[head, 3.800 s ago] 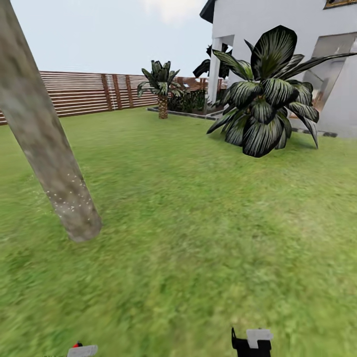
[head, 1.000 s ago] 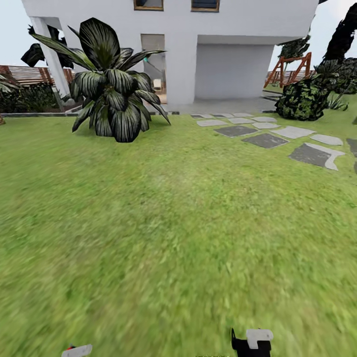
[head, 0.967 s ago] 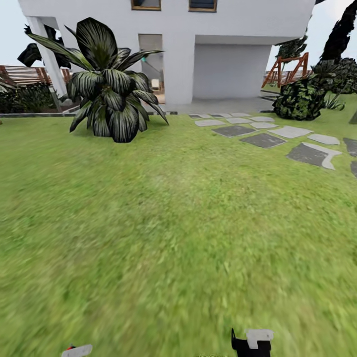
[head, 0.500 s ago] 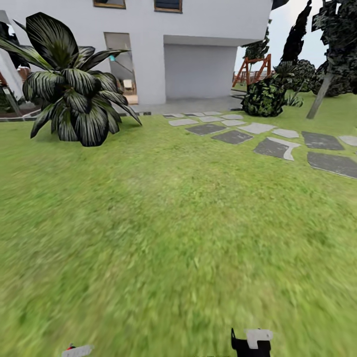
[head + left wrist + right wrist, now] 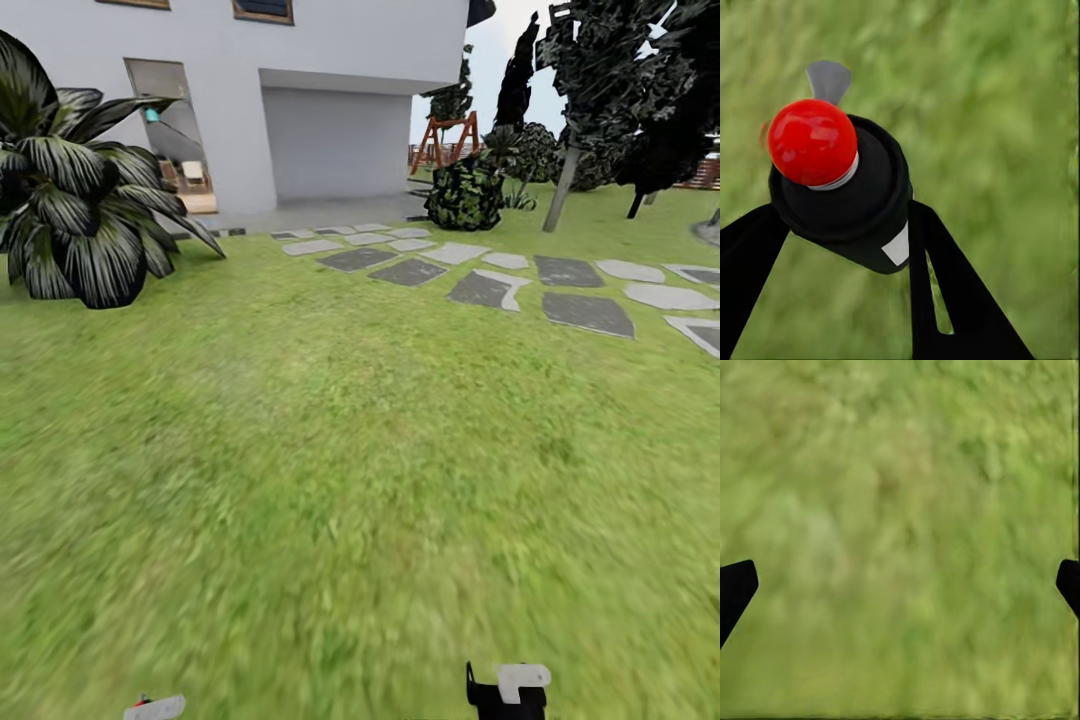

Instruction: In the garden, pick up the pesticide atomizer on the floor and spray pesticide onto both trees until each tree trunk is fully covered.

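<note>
A: What's cut off in the head view?
B: Broad-leaf plant (image 5: 75,215) runs off the frame's left edge. House (image 5: 300,90) loses its upper part at the top. Paving stones (image 5: 590,312) cut at the right edge. Left gripper (image 5: 155,708) & right gripper (image 5: 508,692) are just slivers at the bottom edge, can't tell much from there.
A: Blur?
B: Lawn (image 5: 330,480) smears close up, no blade detail. Same in both wrist views.
A: Wrist cams?
B: Left: atomizer (image 5: 844,191) body partly hidden behind its red cap; fingers (image 5: 952,300) cut off by the frame. Right: fingers (image 5: 735,589) only as tips at opposite edges.
</note>
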Available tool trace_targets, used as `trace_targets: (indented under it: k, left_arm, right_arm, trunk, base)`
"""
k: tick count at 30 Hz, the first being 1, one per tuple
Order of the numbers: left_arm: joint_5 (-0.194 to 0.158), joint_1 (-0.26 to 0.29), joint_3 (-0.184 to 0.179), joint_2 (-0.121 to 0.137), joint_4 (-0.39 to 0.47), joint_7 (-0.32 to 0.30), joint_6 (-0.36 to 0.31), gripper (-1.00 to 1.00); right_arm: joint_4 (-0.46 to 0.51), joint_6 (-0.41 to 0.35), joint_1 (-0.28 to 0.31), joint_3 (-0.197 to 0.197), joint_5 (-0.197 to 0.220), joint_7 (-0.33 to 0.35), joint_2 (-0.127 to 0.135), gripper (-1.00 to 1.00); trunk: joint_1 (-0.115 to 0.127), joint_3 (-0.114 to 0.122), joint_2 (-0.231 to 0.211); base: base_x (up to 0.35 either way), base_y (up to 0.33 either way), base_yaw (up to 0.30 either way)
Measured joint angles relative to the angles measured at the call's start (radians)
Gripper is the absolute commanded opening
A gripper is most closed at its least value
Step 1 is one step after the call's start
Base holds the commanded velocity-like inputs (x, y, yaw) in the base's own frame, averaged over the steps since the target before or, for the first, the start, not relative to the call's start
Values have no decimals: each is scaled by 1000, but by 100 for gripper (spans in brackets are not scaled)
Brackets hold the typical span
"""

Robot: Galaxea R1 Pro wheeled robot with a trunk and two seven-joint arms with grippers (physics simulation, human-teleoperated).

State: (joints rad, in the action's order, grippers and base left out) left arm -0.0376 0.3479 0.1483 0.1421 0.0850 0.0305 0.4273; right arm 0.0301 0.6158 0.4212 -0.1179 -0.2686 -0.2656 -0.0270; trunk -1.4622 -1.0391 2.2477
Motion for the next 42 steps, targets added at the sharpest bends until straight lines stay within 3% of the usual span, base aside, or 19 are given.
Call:
trace_targets:
  k: [42]
  left_arm:
    - [0, 0, 0, 0, 0, 0, -2, -100]
  right_arm:
    - [0, -1, 0, 0, 0, 0, 1, 100]
  trunk:
    - [0, -1, 0]
  base:
    - [0, -270, -300]
